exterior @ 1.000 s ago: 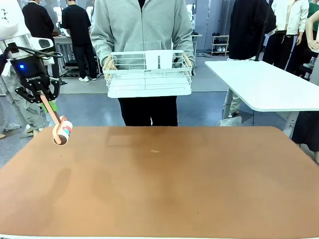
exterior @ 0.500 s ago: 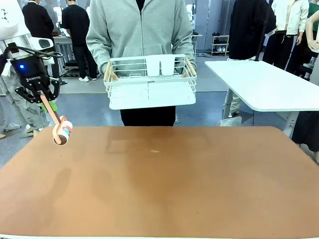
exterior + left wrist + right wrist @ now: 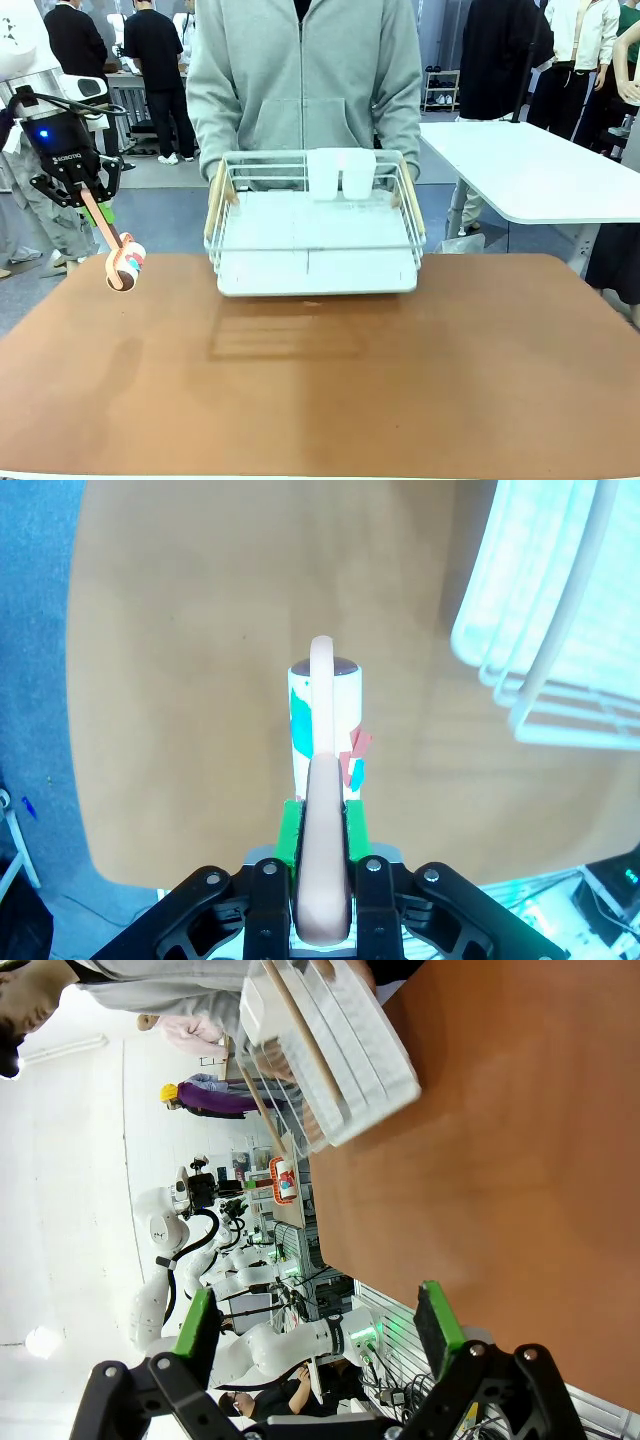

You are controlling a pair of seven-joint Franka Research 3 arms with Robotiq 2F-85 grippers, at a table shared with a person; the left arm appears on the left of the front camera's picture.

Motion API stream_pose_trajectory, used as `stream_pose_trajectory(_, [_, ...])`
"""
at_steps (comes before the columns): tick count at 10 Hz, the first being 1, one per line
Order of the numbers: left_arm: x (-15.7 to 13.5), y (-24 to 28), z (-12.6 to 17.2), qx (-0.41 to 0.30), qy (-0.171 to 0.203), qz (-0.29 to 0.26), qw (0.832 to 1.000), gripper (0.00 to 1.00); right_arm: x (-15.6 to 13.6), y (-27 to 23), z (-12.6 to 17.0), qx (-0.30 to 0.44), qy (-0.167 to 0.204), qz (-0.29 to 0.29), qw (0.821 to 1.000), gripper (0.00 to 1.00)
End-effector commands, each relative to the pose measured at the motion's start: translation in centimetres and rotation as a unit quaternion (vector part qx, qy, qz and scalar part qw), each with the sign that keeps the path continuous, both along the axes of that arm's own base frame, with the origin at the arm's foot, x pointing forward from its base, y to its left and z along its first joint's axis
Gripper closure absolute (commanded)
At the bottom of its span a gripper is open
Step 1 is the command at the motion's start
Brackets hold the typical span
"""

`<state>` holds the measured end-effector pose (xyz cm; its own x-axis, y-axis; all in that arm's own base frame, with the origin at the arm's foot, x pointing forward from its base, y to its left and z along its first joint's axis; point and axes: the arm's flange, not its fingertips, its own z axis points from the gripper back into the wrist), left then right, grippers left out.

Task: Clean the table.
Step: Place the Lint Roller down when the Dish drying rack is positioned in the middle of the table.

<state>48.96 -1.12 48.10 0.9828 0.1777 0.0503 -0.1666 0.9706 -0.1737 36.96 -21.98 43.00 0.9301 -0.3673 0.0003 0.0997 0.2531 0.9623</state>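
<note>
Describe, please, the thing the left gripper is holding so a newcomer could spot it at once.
Find the brown table and look above its left far corner. There the left gripper pinches a pinkish handle ending in a small roller with coloured patches, unlike the white wire rack the person holds.

The left gripper (image 3: 97,206) is black with green pads, a lit blue light and pale lettering on its body, and a black cable looping over its white arm. The right gripper (image 3: 318,1322) has black, screw-studded linkages tipped with green pads. The person (image 3: 303,80) wears a grey zip-up hoodie.
</note>
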Motion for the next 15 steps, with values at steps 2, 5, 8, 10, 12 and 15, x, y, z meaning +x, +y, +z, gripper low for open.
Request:
stream_pose_trajectory(2, [-0.04,-0.01,0.30,-0.002,-0.005,0.003,1.000,0.79,-0.12,0.04,0.41,0.004,-0.005,0.000,1.000,0.00])
stream_pose_trajectory(5, [-0.04,-0.01,0.30,-0.002,-0.005,0.003,1.000,0.79,-0.12,0.04,0.41,0.004,-0.005,0.000,1.000,0.00])
stream_pose_trajectory(8, [-0.04,-0.01,0.30,-0.002,-0.005,0.003,1.000,0.79,-0.12,0.04,0.41,0.004,-0.005,0.000,1.000,0.00])
stream_pose_trajectory(10, [-0.04,-0.01,0.30,-0.002,-0.005,0.003,1.000,0.79,-0.12,0.04,0.41,0.004,-0.005,0.000,1.000,0.00])
stream_pose_trajectory(12, [-0.04,-0.01,0.30,-0.002,-0.005,0.003,1.000,0.79,-0.12,0.04,0.41,0.004,-0.005,0.000,1.000,0.00])
stream_pose_trajectory(15, [-0.04,-0.01,0.30,-0.002,-0.005,0.003,1.000,0.79,-0.12,0.04,0.41,0.004,-0.005,0.000,1.000,0.00])
